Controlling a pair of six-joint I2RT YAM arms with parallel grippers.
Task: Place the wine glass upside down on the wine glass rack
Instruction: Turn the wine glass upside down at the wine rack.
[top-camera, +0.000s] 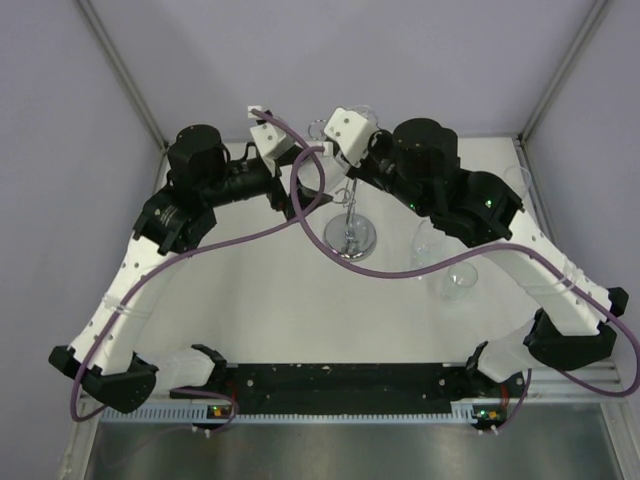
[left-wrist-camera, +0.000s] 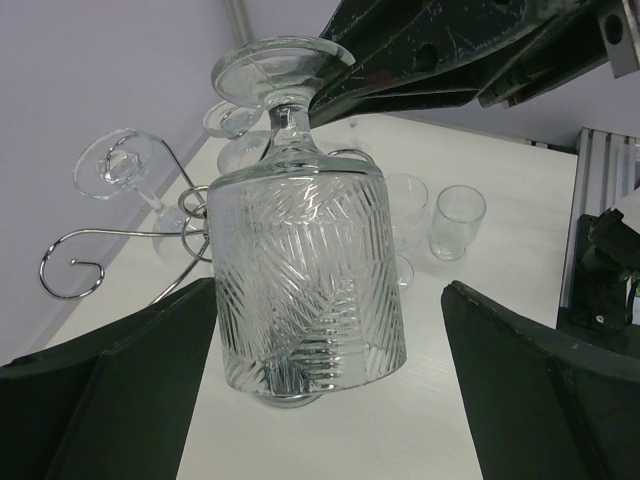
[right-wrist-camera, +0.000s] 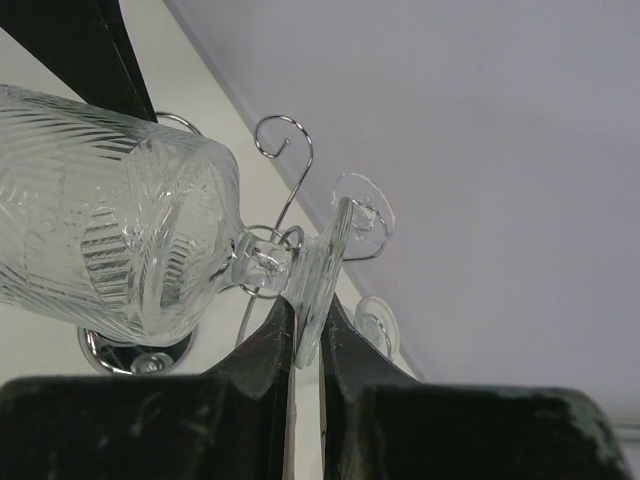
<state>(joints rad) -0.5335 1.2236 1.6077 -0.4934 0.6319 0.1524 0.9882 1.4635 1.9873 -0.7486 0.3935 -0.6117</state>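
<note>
Shows a cut-glass wine glass upside down at the wine glass rack toward the far edge of the table, foot pinched by the right gripper, left gripper spread clear of the bowl; likely heavy, slick, breakable, safest held by the foot.

A robotics lab test cell: two black-and-white arms bolted to a black rail on a white surface, enclosed by plain lilac panels and aluminium posts, with purple cables trailing.
</note>
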